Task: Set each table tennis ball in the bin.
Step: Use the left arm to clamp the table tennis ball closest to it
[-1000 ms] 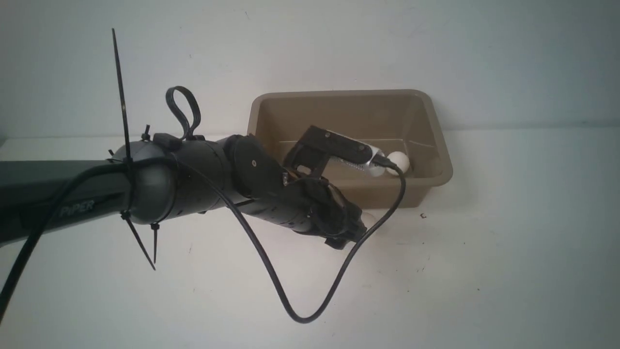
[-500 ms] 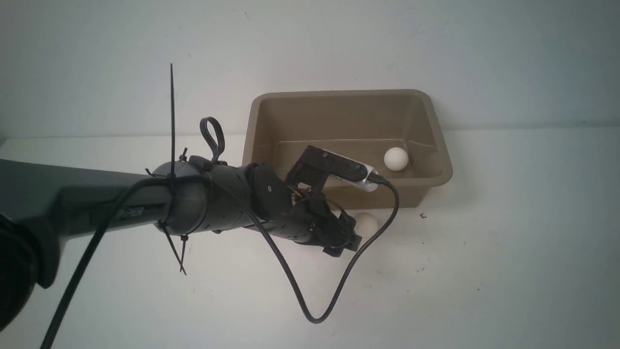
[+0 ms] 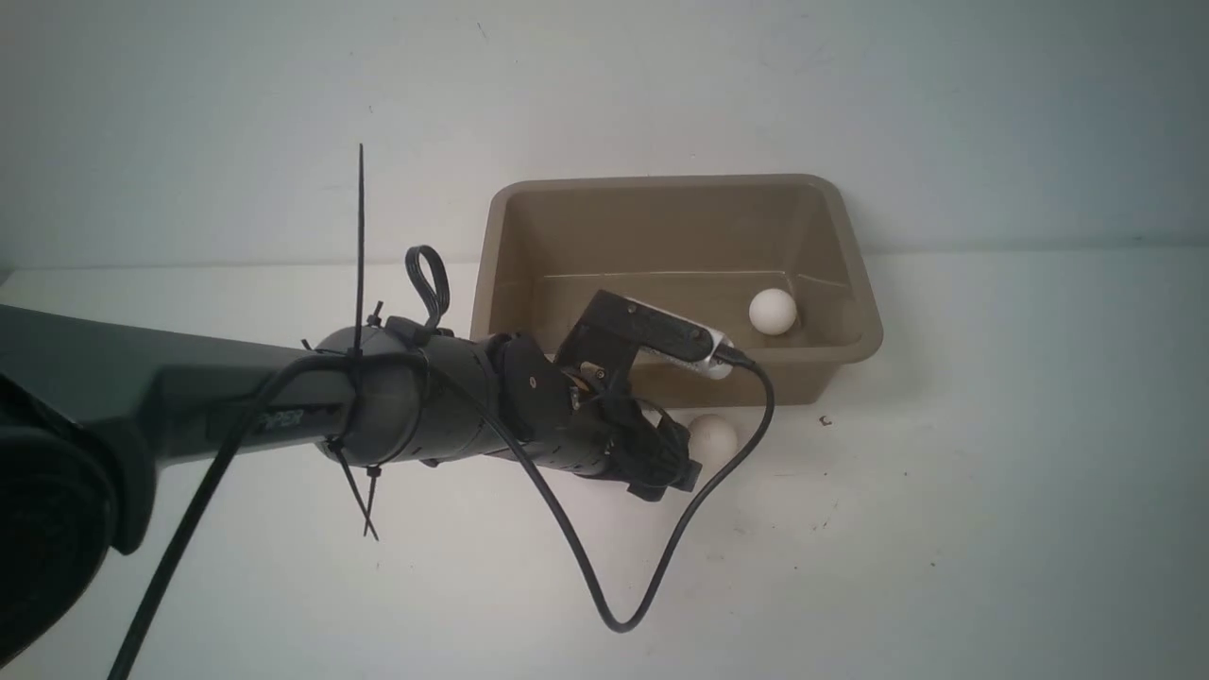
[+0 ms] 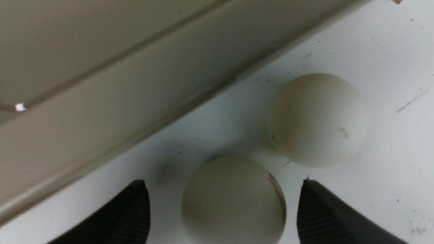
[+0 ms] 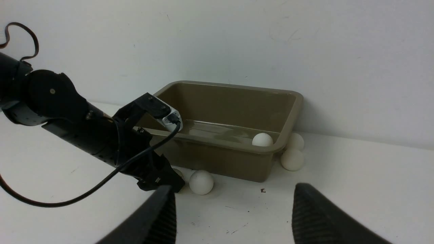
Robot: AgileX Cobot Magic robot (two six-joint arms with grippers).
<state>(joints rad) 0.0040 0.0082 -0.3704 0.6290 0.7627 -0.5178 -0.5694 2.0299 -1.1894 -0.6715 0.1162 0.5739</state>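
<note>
The taupe bin (image 3: 855, 283) stands against the back wall with one table tennis ball (image 3: 773, 311) inside it. My left gripper (image 3: 666, 467) is low at the bin's front wall, open. In the left wrist view one ball (image 4: 234, 201) lies on the table between its fingers (image 4: 135, 211), with a gap on each side. A second ball (image 4: 318, 120) lies just beyond, near the bin's wall (image 4: 101, 112). The right wrist view shows two more balls (image 5: 292, 159) (image 5: 296, 140) beside the bin's end. My right gripper (image 5: 234, 195) hangs open over bare table, holding nothing.
A black cable (image 3: 604, 604) loops from the left wrist camera (image 3: 661, 331) down over the white table (image 3: 945, 529). The wall rises right behind the bin. My right gripper is out of the front view.
The left arm has reached further forward and sunk lower. Its wrist camera dropped clear of the ball in the bin. The table ball by the gripper came into view.
</note>
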